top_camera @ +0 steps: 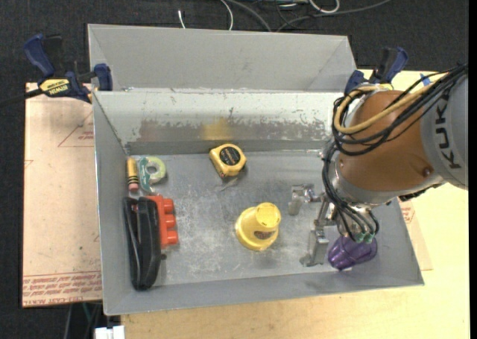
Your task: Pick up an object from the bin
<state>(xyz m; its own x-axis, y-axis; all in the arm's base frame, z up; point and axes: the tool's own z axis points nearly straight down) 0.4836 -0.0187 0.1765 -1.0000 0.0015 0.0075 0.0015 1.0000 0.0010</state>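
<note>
Your landmark is the yellow cup-shaped thing [258, 226], mid-floor of the grey bin [223, 106].

Just right of the cup you have the pincer [309, 224], down at floor level and spread wide. One metal finger [301, 197] sits on the far side, the other on the near side, with bare bin floor between them.

The closest candidate is the purple rounded thing [352, 252]. It lies right of the cup and a bit nearer the front wall, just beside the near finger and partly under the arm's cables. You can't tell if finger and purple thing touch.

Behind the cup, slightly left and near the back wall, is a yellow tape measure [227, 159].

Well left of the cup, along the left wall, is an orange block [167, 220] with a black strap-like loop [140, 244] against it.

Farthest from the cup, in the back-left corner, a pale green ring [154, 170] touches a small yellow cylinder [132, 170].
</note>
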